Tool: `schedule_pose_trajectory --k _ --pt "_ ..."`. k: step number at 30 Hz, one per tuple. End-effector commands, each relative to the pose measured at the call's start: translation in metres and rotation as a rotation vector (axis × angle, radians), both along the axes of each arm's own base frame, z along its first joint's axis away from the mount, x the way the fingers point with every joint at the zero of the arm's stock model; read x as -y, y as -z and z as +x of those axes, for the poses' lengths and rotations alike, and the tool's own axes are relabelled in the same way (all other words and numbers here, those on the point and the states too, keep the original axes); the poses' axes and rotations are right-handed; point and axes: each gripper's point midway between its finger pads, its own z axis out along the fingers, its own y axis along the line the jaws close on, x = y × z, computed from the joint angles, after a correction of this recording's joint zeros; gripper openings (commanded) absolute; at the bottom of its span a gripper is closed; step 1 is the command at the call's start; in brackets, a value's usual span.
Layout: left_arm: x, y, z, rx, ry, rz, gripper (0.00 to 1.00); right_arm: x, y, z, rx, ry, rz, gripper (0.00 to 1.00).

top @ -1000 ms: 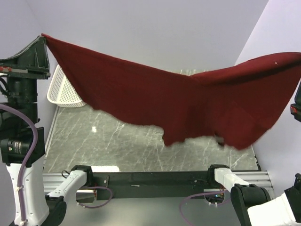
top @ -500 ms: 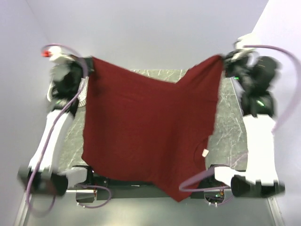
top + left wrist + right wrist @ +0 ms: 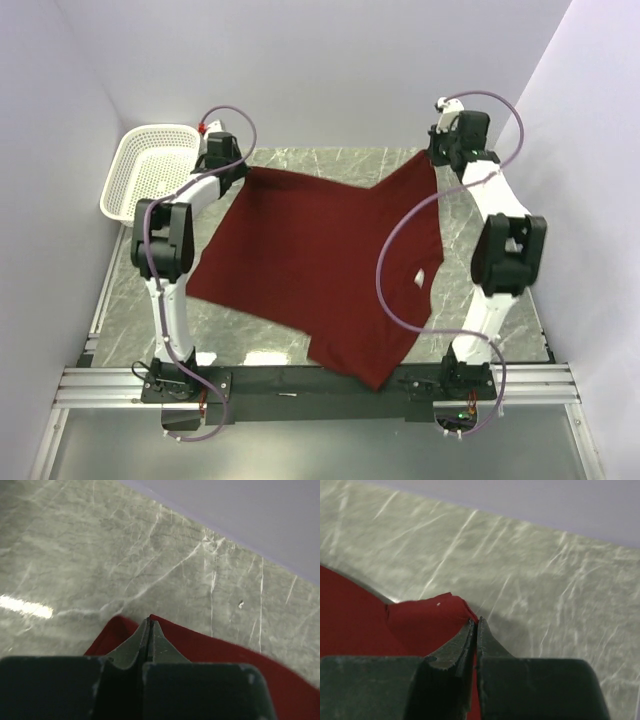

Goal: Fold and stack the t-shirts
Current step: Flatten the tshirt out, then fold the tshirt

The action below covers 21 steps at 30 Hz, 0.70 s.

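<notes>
A dark red t-shirt (image 3: 310,260) is spread out over the marble table (image 3: 425,309), its white neck label (image 3: 420,280) showing near the right side. Its near corner reaches over the table's front edge. My left gripper (image 3: 243,170) is stretched to the far left and is shut on the shirt's far left corner. In the left wrist view the jaws (image 3: 149,621) meet on the red cloth's (image 3: 225,650) edge, low over the table. My right gripper (image 3: 436,158) is shut on the far right corner. The right wrist view shows red cloth (image 3: 370,615) pinched between the closed jaws (image 3: 476,621).
A white mesh basket (image 3: 150,170) stands at the far left corner, just left of my left gripper. Lilac walls close in the table at the back and on both sides. Bare marble shows left of the shirt and along the right side.
The shirt hung stretched in the air between my raised grippers. Both arms have swung forward and down, and its far edge is now held low over the table, both corners still gripped.
</notes>
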Motion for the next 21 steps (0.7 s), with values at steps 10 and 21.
schedule_pose_trajectory --k 10,21 --pt "0.002 -0.041 0.054 0.107 -0.058 -0.001 0.0 0.003 -0.068 0.073 0.172 0.115 0.01 0.0" --pt "-0.003 -0.044 0.067 0.117 -0.069 0.045 0.0 -0.014 -0.082 0.042 0.192 0.021 0.044 0.0"
